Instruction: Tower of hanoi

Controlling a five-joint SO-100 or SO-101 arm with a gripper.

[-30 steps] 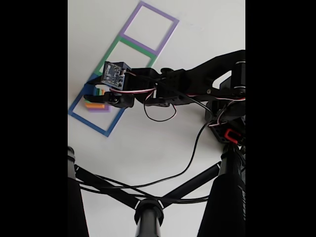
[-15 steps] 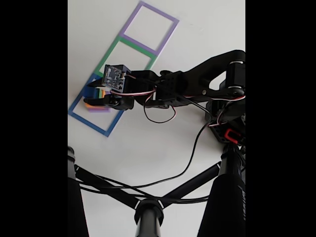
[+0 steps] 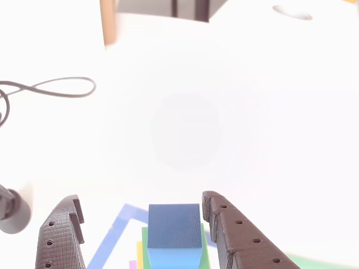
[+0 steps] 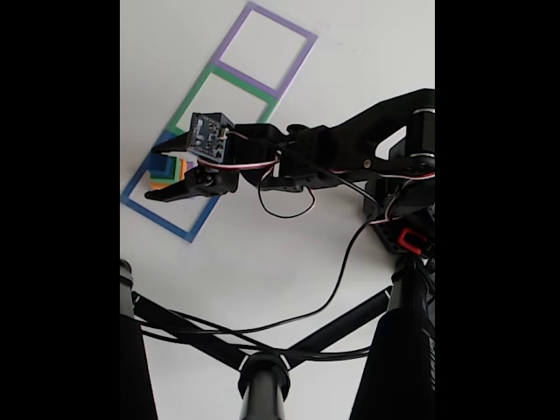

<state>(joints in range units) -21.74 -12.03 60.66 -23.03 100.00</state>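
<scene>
table: white and plain (image 4: 262,254)
flat squares: three outlines in a row on the table, blue (image 4: 140,206), green (image 4: 197,92), purple (image 4: 232,44)
blocks: a stack (image 4: 168,173) inside the blue square, blue cube (image 3: 174,227) on top
cable: a black loop (image 3: 61,88), probably lying on the table

Small cube (image 3: 174,226) tops stack (image 4: 169,171) — between tool (image 3: 140,224) fingers, inside outline (image 4: 188,229).
</scene>
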